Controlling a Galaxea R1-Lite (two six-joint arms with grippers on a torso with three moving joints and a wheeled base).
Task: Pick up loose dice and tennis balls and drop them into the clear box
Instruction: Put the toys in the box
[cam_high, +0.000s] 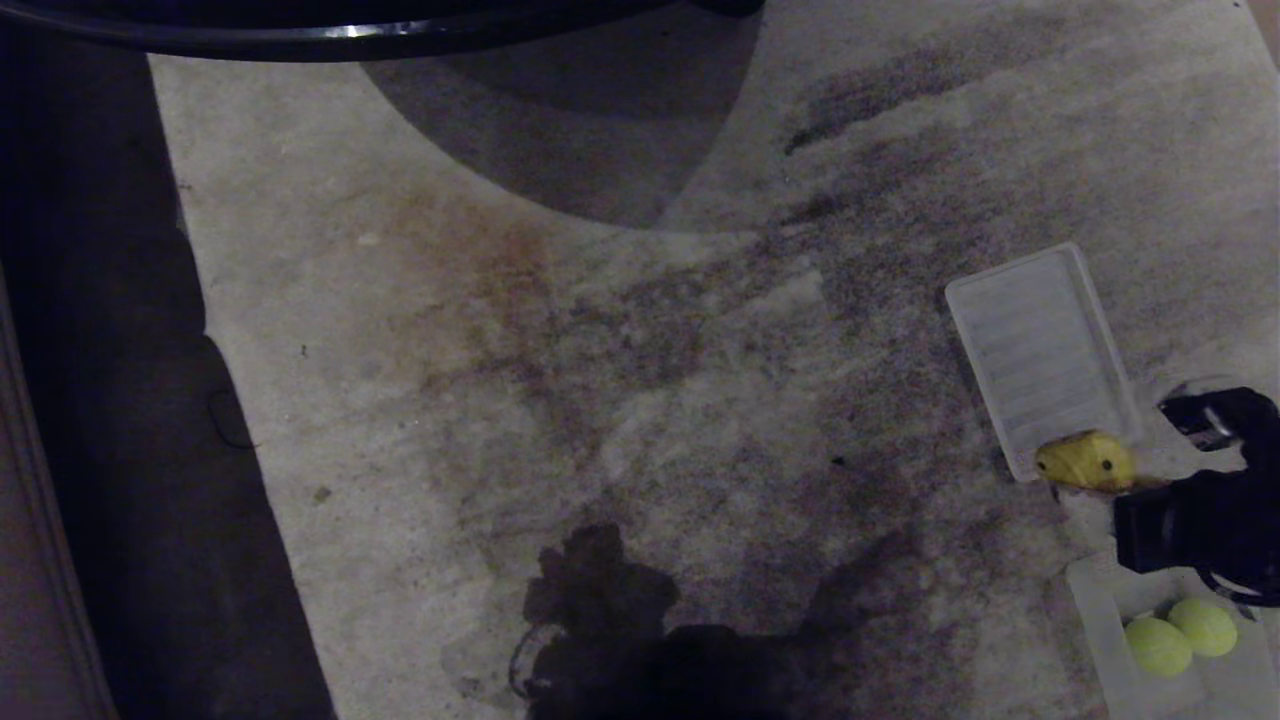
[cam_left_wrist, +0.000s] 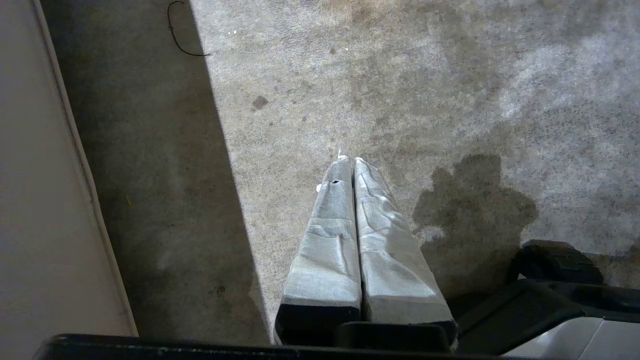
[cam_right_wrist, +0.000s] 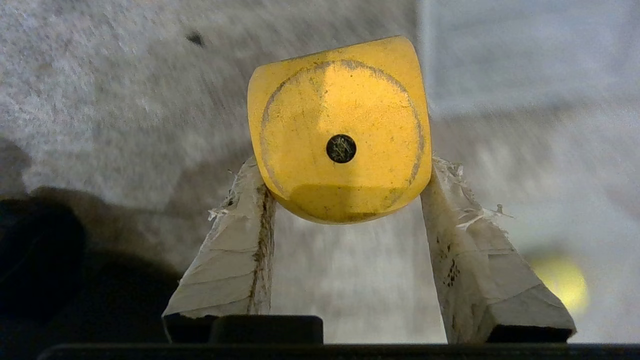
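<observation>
Right end effector (cam_right_wrist: 345, 190) clamps the yellow die (cam_right_wrist: 340, 130) above the lid (cam_high: 1040, 355); left end effector (cam_left_wrist: 352, 162) is closed, parked over carpet (cam_left_wrist: 400, 75).

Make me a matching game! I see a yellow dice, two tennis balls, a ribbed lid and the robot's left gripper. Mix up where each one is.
Things:
1. yellow die
2. tennis balls
3. ribbed lid
4. left gripper

Places or states:
A. lying flat on the carpet
B. shut, holding nothing
C. pinched in the right gripper
D. inside the clear box

Pairs: 1-C, 2-D, 3-A, 4-B
</observation>
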